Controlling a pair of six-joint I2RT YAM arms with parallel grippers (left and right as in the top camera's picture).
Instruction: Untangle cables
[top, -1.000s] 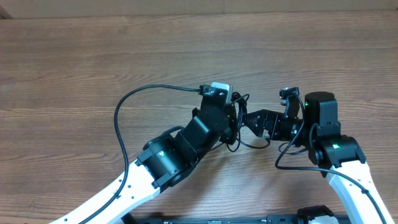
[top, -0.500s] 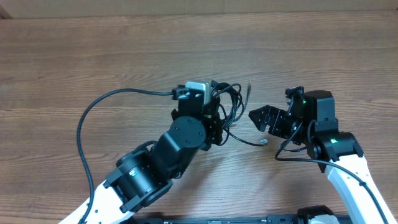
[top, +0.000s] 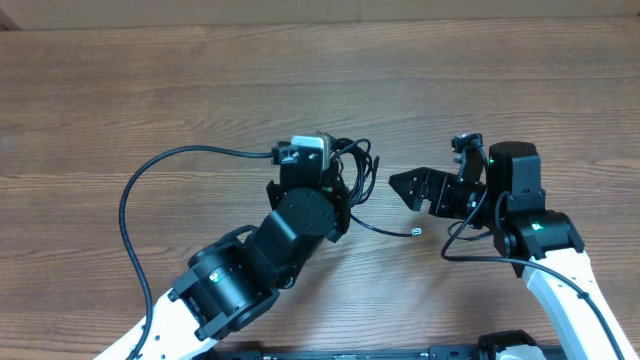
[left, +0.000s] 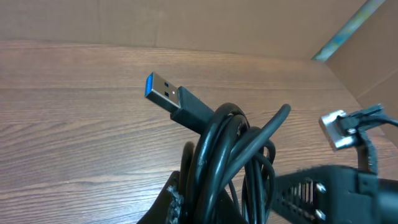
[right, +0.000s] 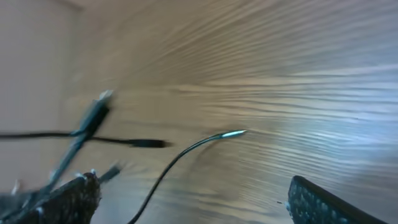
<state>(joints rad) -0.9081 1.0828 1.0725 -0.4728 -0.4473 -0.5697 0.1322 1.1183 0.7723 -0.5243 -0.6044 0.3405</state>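
L gripper (left: 239, 196): clenched on the cable bundle (top: 352, 165). In the wrist view we see black loops pinched between its fingers.
R gripper (top: 405, 186): jaws spread wide w/ nothing between them. Its wrist view is blurred and shows only thin cords in the air ahead.
Bundle position: raised in the L gripper's hold. The R gripper sits to the bundle's right, tips aimed at it, near but apart.
Key relation: 1 loose tail (top: 385, 228) leaves the bundle's near-right side. Its long axis slants away from the bundle toward the R arm, ending in a silvery tip in the air above the wood.
Nearer arm: R, by our read. The tail's tip lies just on the robot side of its open fingers, while the L is busy anchoring.
Bundle look: several thin, glossy black cords coiled & crossing. We can't count strands.
Plug: 1 USB plug (left: 166, 93) w/ a blue insert juts up and out of the bundle.
Next move, our guess: the R takes the tail and pulls it away from the bundle.
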